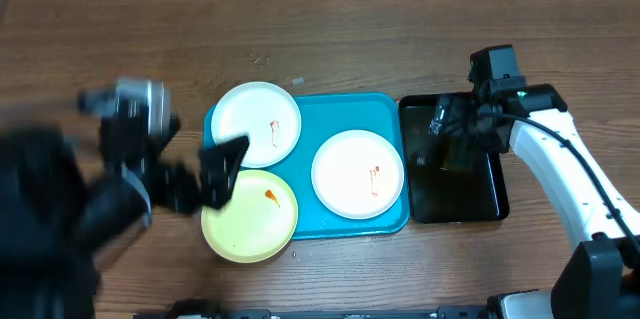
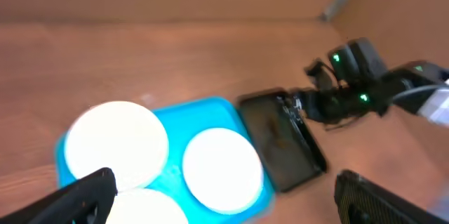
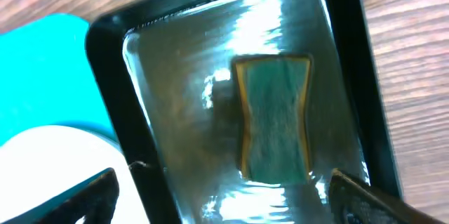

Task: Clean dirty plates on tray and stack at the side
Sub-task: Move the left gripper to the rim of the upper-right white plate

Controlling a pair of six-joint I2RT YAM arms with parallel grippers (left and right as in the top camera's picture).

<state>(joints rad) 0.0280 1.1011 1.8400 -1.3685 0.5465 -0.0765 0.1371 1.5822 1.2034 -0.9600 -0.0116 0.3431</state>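
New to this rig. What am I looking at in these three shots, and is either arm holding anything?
Two robot arms work at a wooden table. One picture is from above; the other two come from cameras on each wrist.

A blue tray carries three plates: a white plate overhanging its back edge, a yellow plate overhanging its front left corner, and another white plate on it, all with orange smears. Beside it a black tray holds a green sponge.

The left gripper, blurred, is open high above the table. The right gripper is open above the sponge. Neither holds anything.

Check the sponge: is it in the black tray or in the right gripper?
In the black tray. The sponge lies flat in it, with the right gripper open above it.
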